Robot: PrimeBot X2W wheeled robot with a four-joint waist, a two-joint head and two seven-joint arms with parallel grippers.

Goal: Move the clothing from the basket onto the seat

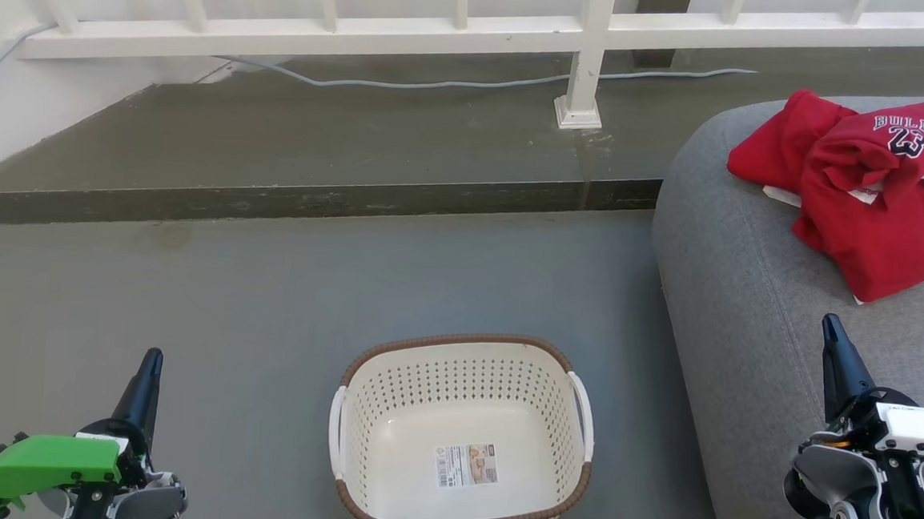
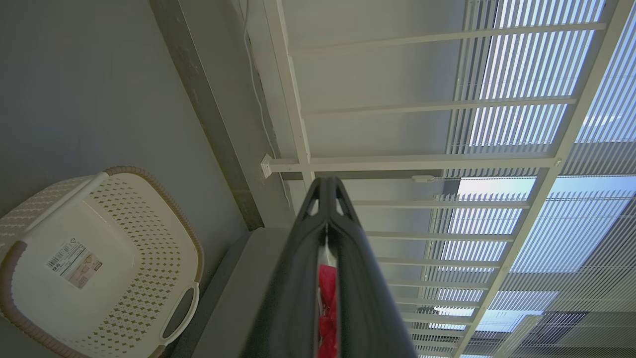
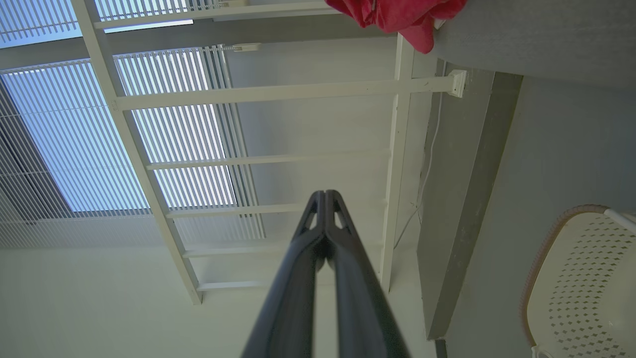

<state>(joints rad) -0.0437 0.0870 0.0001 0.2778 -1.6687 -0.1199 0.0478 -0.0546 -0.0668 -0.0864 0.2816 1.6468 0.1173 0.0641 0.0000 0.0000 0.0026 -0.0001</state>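
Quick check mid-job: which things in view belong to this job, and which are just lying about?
Job: clothing, heaped on the seat; basket, empty.
Lying about: white railing; grey cable; concrete step.

Closed right pincer, red clothing on grey seat, basket lower right, white railing beyond

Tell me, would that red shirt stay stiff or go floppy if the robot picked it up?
Probably floppy: the shirt lies crumpled in soft folds, so it would likely droop. It looks thin, so probably light. A push across the fabric seat would likely just bunch it up.
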